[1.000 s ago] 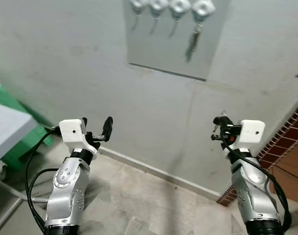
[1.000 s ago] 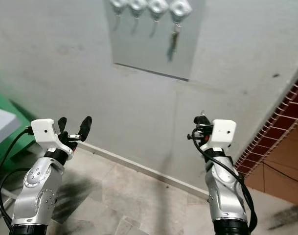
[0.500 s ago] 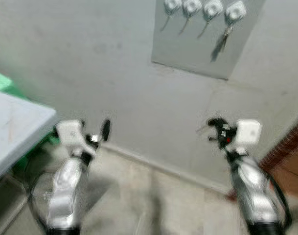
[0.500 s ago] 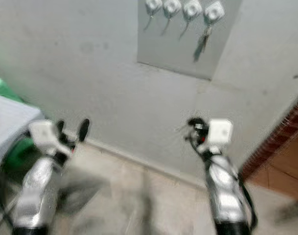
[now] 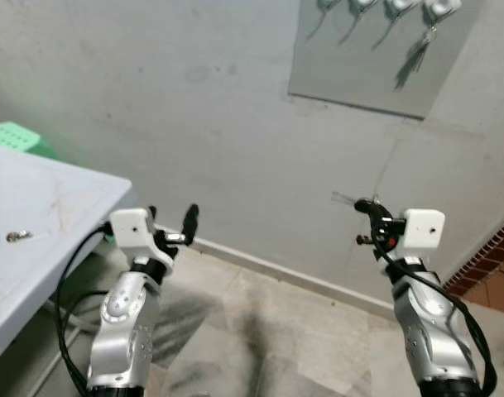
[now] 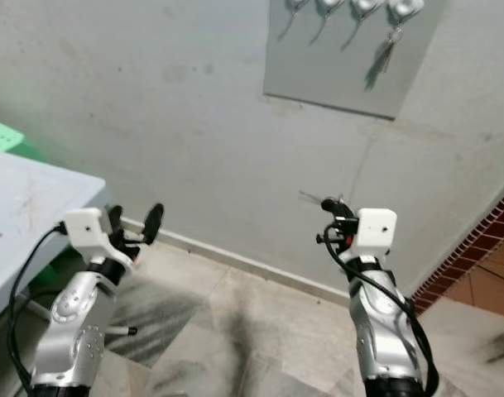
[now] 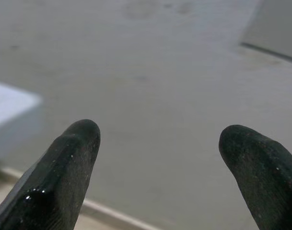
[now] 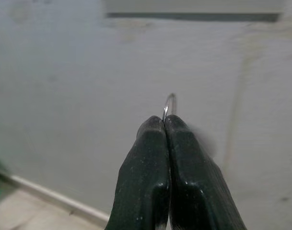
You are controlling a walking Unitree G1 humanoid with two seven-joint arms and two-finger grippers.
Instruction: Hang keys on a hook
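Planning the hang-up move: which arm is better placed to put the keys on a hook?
The right. Its tool is shut on the key ring, and the hooks are high on the wall panel toward the robot's right. The left tool is open, holds nothing, and sits lower near the white table.

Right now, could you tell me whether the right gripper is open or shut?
Shut. In the right wrist view the right gripper has its two black fingers pressed together, pinching a thin metal key ring that sticks out past the tips.

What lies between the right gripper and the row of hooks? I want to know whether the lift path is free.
In the left eye view, only bare grey wall and the lower part of the hook panel separate the right gripper, shut on a key ring, from the hooks.
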